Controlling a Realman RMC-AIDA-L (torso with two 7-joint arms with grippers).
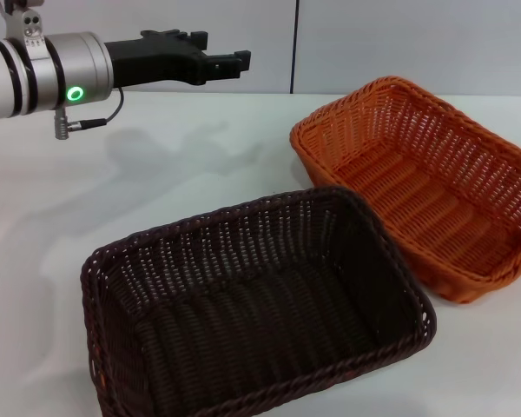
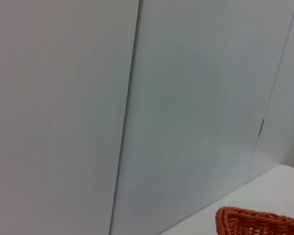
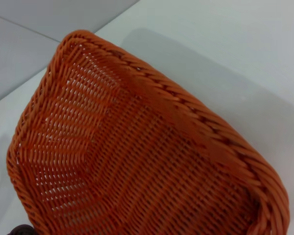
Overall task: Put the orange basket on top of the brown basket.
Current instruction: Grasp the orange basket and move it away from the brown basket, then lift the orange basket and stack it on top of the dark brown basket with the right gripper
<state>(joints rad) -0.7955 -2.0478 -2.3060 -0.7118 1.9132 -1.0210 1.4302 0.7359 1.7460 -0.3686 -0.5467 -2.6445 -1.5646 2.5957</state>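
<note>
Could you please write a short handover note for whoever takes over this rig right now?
Left gripper: raised above the table's far left side, holding nothing, away from both baskets.
Right gripper: not visible; its wrist camera looks closely into the orange basket.
Orange basket: on the table, right and far side, empty, its near corner touching or next to the brown basket.
Brown basket: front centre, empty.
Done: nothing stacked yet.
Left: grasp the orange basket, lift it and set it on the brown one.
</note>
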